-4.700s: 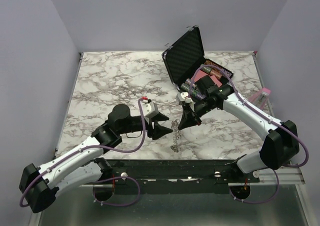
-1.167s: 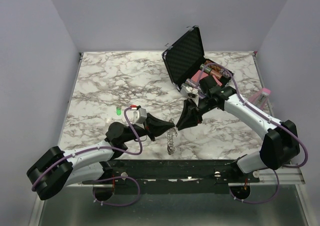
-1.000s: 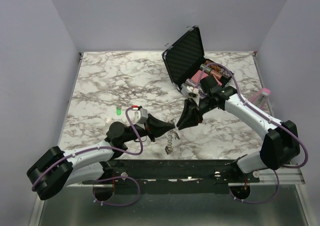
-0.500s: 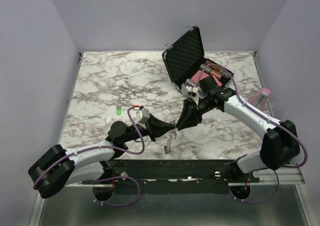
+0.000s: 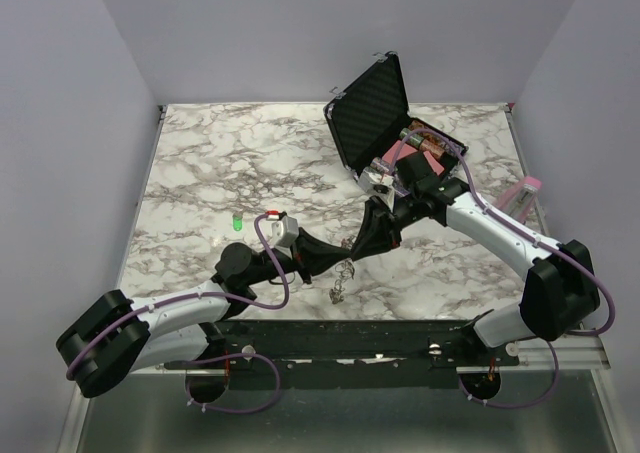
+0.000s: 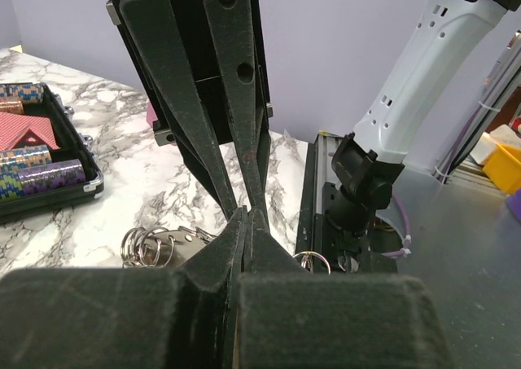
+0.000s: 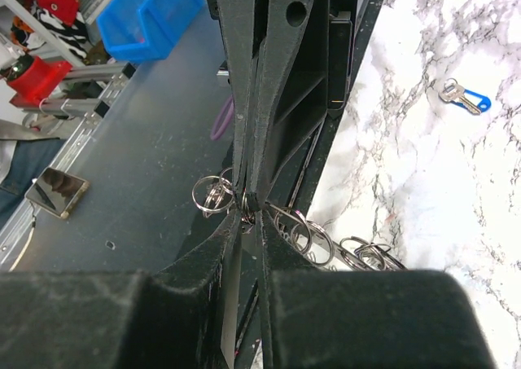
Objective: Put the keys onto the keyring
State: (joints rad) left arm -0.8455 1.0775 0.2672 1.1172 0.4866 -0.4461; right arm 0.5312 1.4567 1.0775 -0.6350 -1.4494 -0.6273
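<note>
Over the table, my two grippers meet tip to tip. The left gripper (image 5: 343,258) (image 6: 247,214) is shut on the keyring (image 5: 338,281), a silver chain of rings. Its loops (image 6: 155,243) show on both sides of the closed fingers, and its loose end hangs below. From the right, my right gripper (image 5: 355,251) (image 7: 248,202) has its jaws almost together on rings of the keyring. A silver key with a blue head lies on the marble.
An open black case (image 5: 372,108) with chips and pink items stands at the back right. A pink object (image 5: 526,191) lies at the right edge. A small green piece (image 5: 237,222) lies on the marble left of the grippers, and the right wrist view shows the small blue-and-silver key (image 7: 466,98).
The right jaws have opened slightly. The hanging chain has drawn up a little and shifted under the meeting tips. Both arms have barely moved.
</note>
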